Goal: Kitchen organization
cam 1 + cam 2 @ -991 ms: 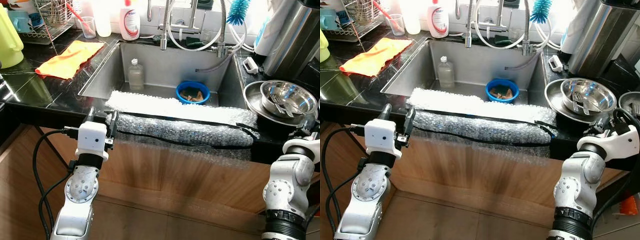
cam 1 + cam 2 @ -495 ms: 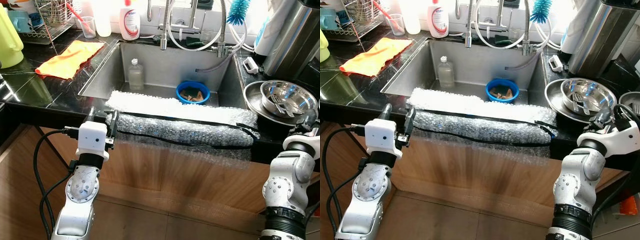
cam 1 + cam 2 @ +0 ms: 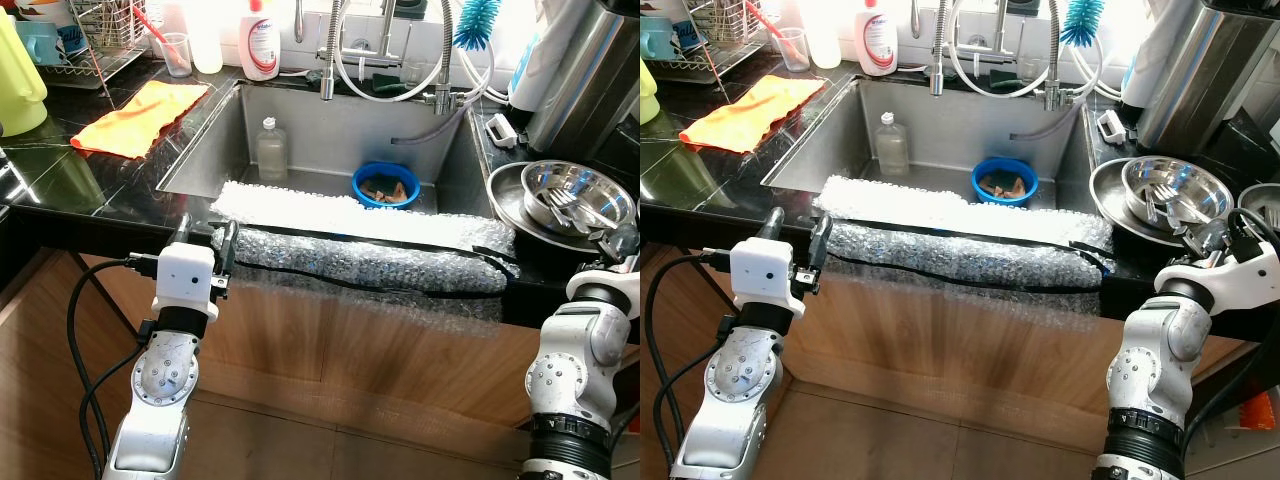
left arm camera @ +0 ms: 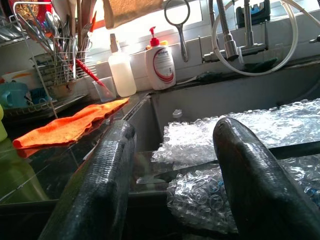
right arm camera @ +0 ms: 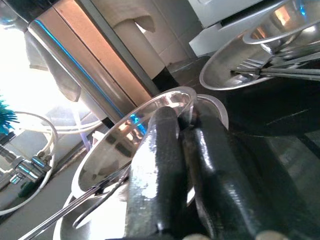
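A: How far is the tidying getting?

B: Barely starting, I judge. The right gripper (image 5: 185, 150), fingers pressed together on cutlery, is nearing the shiny steel bowl of cutlery (image 3: 577, 193) sitting on the counter right of the sink. The left gripper (image 4: 172, 165) is idling, spread wide.

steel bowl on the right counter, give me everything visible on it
The steel bowl is round, shiny metal, upright, nested in a wider steel pan on the black counter right of the sink. Forks lie inside it, handles leaning on the rim. The right end effector, fingers shut, sits at its near rim; contact with the rim cannot be told.
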